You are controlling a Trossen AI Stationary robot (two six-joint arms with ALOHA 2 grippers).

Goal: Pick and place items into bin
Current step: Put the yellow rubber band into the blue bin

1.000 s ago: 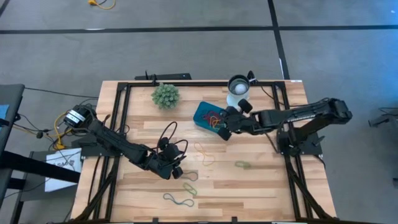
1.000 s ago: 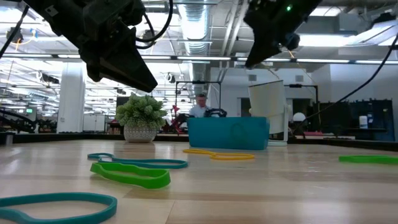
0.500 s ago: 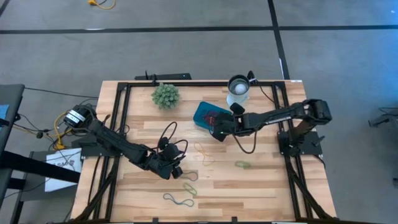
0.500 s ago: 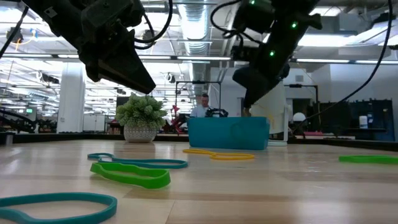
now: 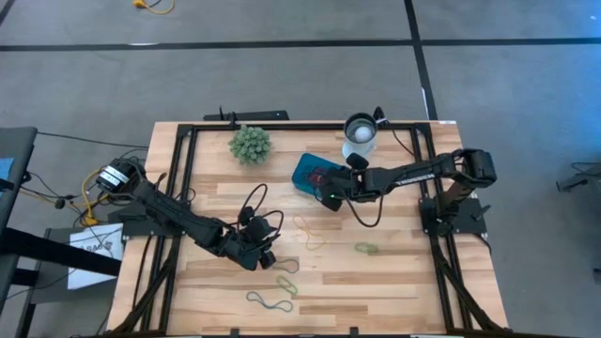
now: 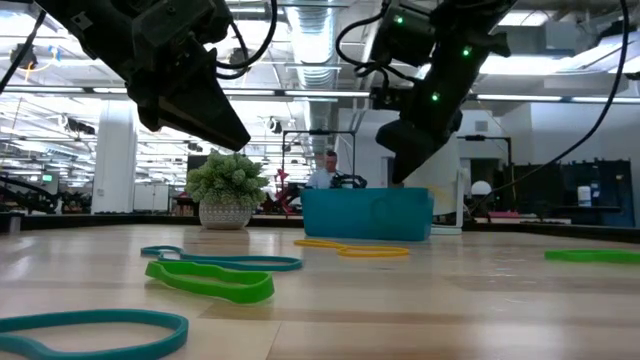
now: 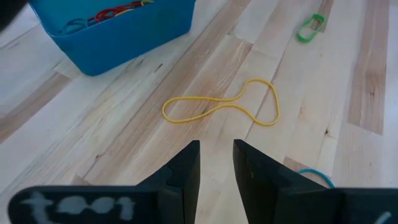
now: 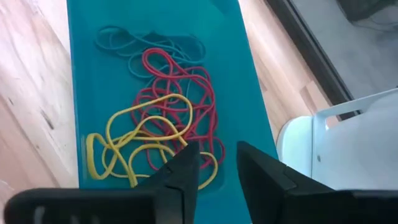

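Note:
The teal-blue bin [image 5: 310, 173] rests flat on the table's far middle and holds yellow [image 8: 140, 146], red [image 8: 180, 99] and blue [image 8: 146, 46] rubber bands. My right gripper [image 8: 217, 163] hovers open just above the bin's near end [image 6: 367, 215], with nothing between its fingers. My left gripper [image 7: 216, 152] hangs open above the table's near left [image 5: 266, 252]. A loose yellow band [image 7: 221, 106] lies flat on the wood just ahead of it. More bands lie on the table: two green [image 5: 286, 284] and two teal [image 5: 268, 300].
A white cup [image 5: 359, 130] stands just beyond the bin's far right, close to my right arm. A spiky green plant [image 5: 250, 144] sits at the far left. Black frame rails run along the table's left, right and far edges. The loose yellow band lies between the two grippers.
My right gripper has sunk toward the bin and shifted toward the table's left edge, rolling a little. In the low view its tip came to a point before and is blunter now: it has opened.

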